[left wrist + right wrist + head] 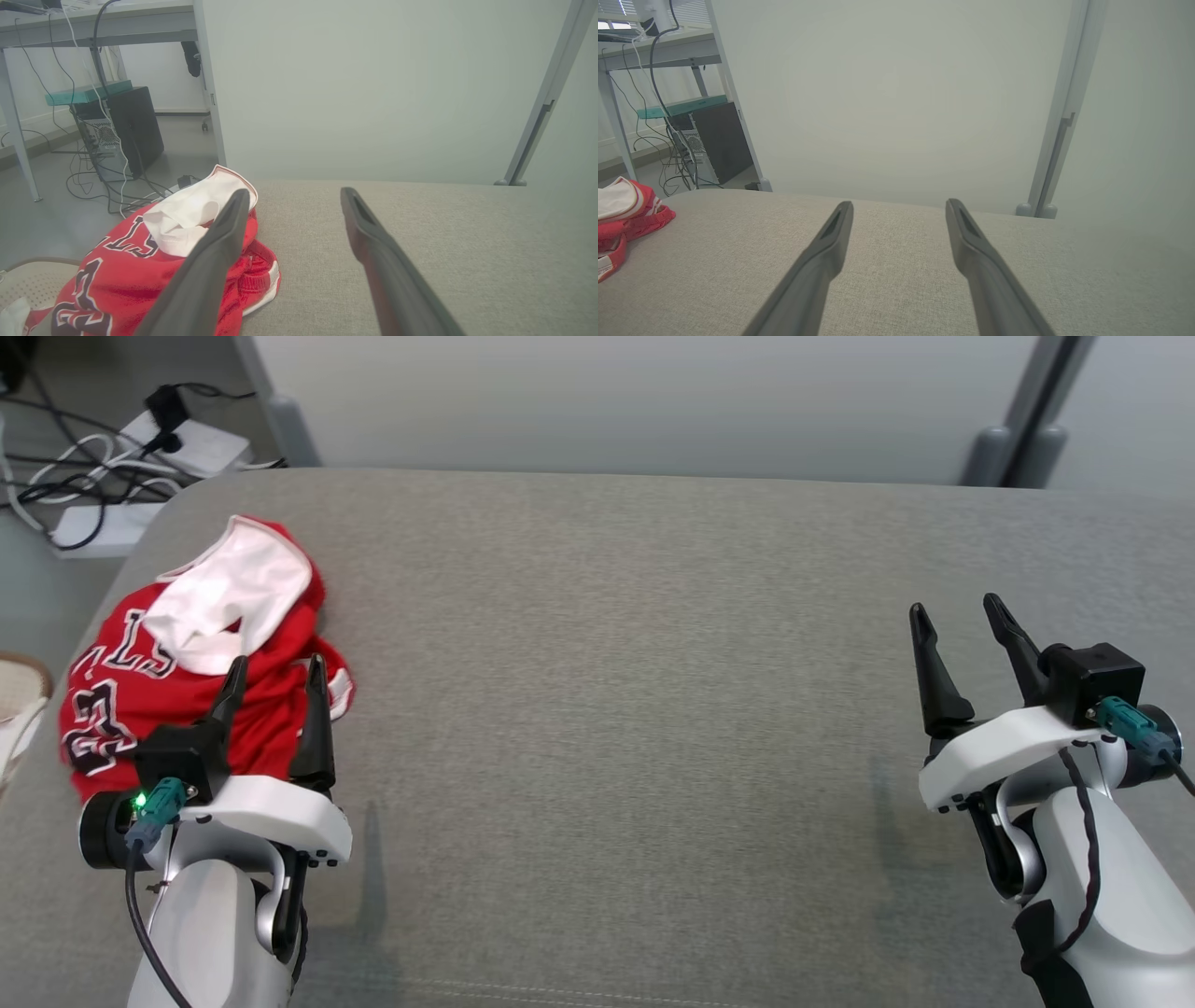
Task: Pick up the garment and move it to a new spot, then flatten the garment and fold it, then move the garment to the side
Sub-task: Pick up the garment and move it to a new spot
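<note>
Bright, even light casts faint shadows; wrist views look hazy, edges warped.

We see a wide surface point(607, 663) covered with grey woven fabric, with a rounded corner at the far left. Directly on it lies one crumpled red garment point(187, 695), close to that corner and the left edge, with a white part turned upward.

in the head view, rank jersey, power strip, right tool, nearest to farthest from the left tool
1. jersey, right at the left tool, left side
2. power strip, on the floor past the left corner
3. right tool, far across on the right
</note>
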